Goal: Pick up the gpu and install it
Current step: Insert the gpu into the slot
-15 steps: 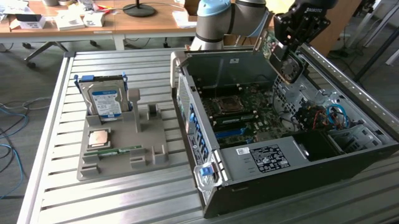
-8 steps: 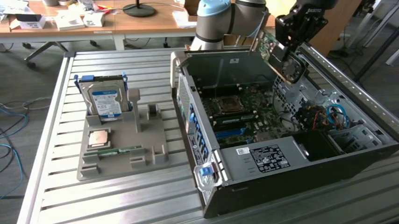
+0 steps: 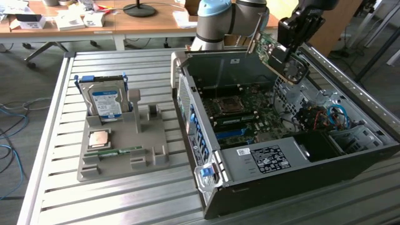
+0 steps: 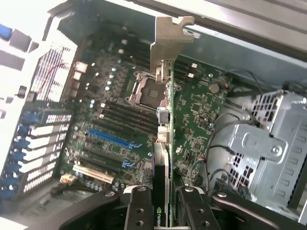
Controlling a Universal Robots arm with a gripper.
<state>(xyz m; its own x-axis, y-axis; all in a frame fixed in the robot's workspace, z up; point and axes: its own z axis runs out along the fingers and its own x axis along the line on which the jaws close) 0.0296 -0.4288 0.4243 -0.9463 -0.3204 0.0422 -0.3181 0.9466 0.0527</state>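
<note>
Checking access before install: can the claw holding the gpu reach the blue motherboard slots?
Probably yes: the case is open, the claw holds the gpu above it, nothing covers the blue slots.

looks: thin green gpu [image 3: 284, 61], silver bracket [image 4: 170, 36] at one end
pose: tilted
state: pinched in the gripper [image 4: 163, 194]
spot: hanging over the open case [image 3: 185, 108], not slotted in yet

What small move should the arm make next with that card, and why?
Probably ease the card down toward the long blue slot. The pincer grips it tilted above the open computer case, clear of the board and not yet seated.
</note>
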